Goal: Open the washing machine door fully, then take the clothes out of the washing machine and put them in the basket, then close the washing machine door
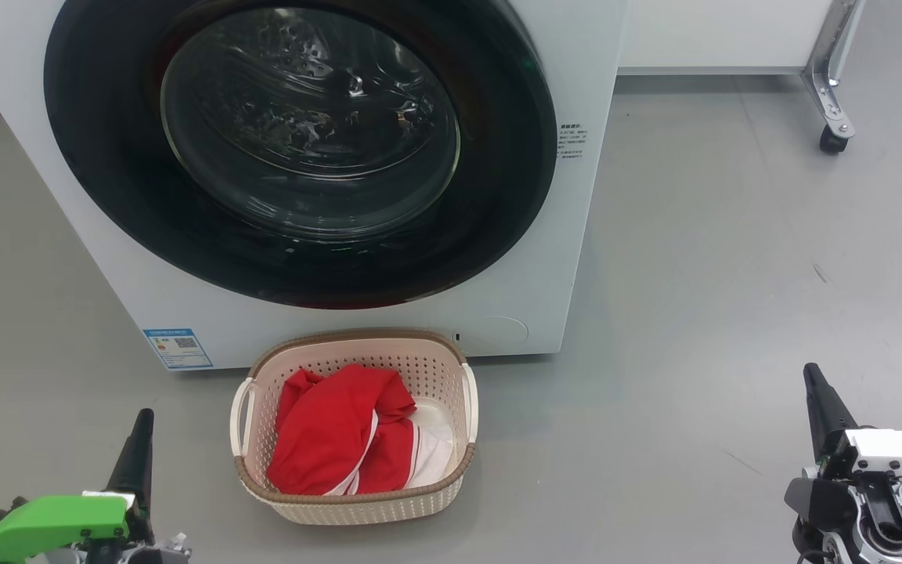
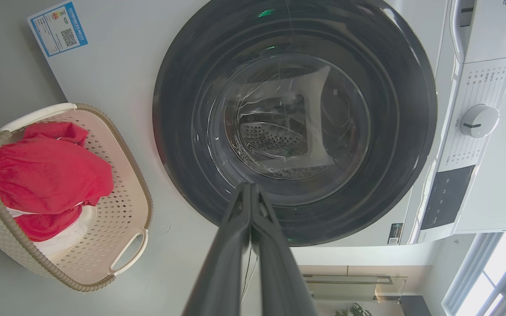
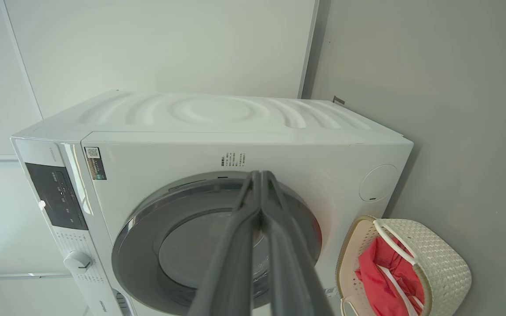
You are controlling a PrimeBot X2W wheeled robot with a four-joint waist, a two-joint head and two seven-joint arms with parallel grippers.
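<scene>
The washing machine door [image 1: 302, 149] looks shut. It sits flat against the front of the white washing machine [image 1: 576, 235]. Through the round glass I see shiny metal with little holes and no red cloth, so the drum seems empty.

The clothes [image 1: 333, 439] are in the basket [image 1: 357, 338]. They are a red bundle with white stripes, with some white cloth under it. The basket stands on the grey floor [image 1: 694, 329], just in front of the machine and below the door.

The left end effector [image 2: 250, 189] is pinched closed and holds nothing. The right end effector [image 3: 262, 175] is pinched closed too, and it is empty as well. Both hang low on each side of the basket, well apart from it and from the door.

I think this is the very end of the job (the door-closing part). The next move calls for little. Maybe a soft push on the black ring, if the door has not clicked shut, which I cannot tell from here.
</scene>
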